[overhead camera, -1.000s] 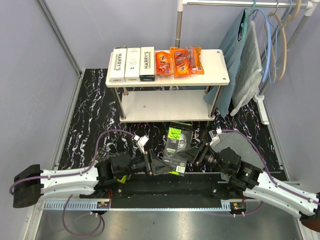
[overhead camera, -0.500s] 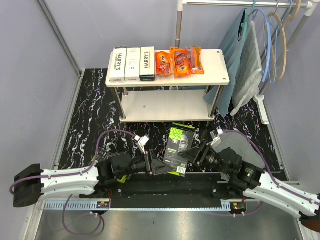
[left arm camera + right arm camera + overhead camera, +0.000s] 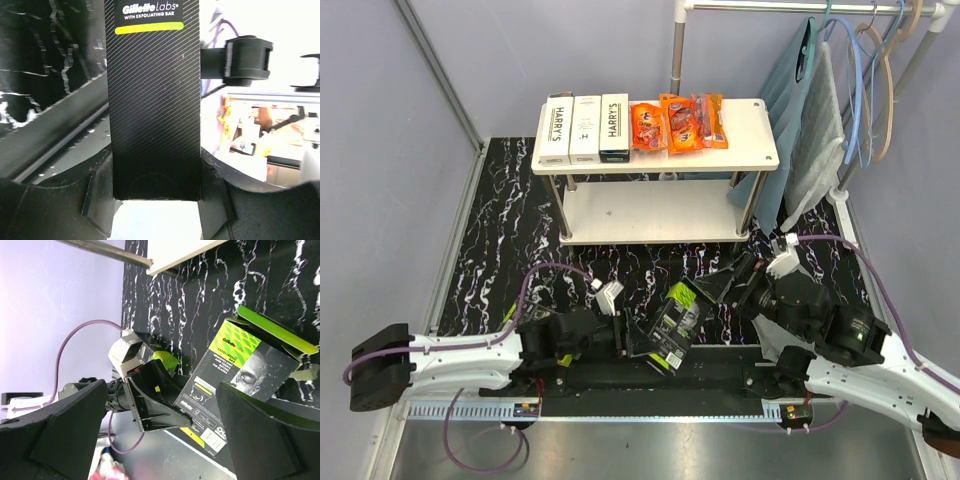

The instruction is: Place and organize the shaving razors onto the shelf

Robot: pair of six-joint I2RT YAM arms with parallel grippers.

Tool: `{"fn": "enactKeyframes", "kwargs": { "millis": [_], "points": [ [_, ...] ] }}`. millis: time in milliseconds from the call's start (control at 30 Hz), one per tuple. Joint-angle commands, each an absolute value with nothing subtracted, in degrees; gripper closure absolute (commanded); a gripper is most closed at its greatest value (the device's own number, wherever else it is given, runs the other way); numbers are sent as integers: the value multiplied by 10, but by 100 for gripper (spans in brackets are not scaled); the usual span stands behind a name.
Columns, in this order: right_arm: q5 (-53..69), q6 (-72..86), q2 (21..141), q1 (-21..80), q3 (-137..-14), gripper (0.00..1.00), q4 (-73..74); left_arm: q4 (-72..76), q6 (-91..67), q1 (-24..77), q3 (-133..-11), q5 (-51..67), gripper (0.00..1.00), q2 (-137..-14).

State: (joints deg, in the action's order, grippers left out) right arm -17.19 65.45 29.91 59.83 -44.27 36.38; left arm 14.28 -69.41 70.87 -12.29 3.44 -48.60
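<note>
1. The left end effector (image 3: pixel 638 337) is clamped on the lower end of the black-and-lime razor pack (image 3: pixel 672 320). Its wrist view shows the pack wedged between both fingers.
2. The pack hangs tilted above the near tabletop (image 3: pixel 510 230), between the two arms and well short of the shelf (image 3: pixel 750 130).
3. The right end effector (image 3: pixel 725 280) stands spread wide and holds nothing, just right of the pack's upper end.
4. The grip is at one end only, so the long, glossy pack could pivot or slide out on the carry to the shelf.
5. The right arm is close, and a lift could clip it.
6. White boxes (image 3: pixel 585 128) and orange packs (image 3: pixel 678 122) fill the top board's left and middle. A careless set-down could shove them — the bare space lies at the right.
</note>
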Motion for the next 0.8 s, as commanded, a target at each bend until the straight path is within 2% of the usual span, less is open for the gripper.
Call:
{"fn": "enactKeyframes", "kwargs": {
  "millis": [0,333,633,767],
  "points": [
    [-221,633,305,598,-473,0,425,214,-668,708,-183,25,100,-505],
    [-243,655,232,598,-472,0,483,236,-641,671,-286,16,100,-597],
    [-259,654,217,598,-492,0,518,344,-672,597,-325,63,100,-684],
    [-259,654,215,598,-495,0,521,321,-669,593,-369,33,100,-728]
  ]
}}
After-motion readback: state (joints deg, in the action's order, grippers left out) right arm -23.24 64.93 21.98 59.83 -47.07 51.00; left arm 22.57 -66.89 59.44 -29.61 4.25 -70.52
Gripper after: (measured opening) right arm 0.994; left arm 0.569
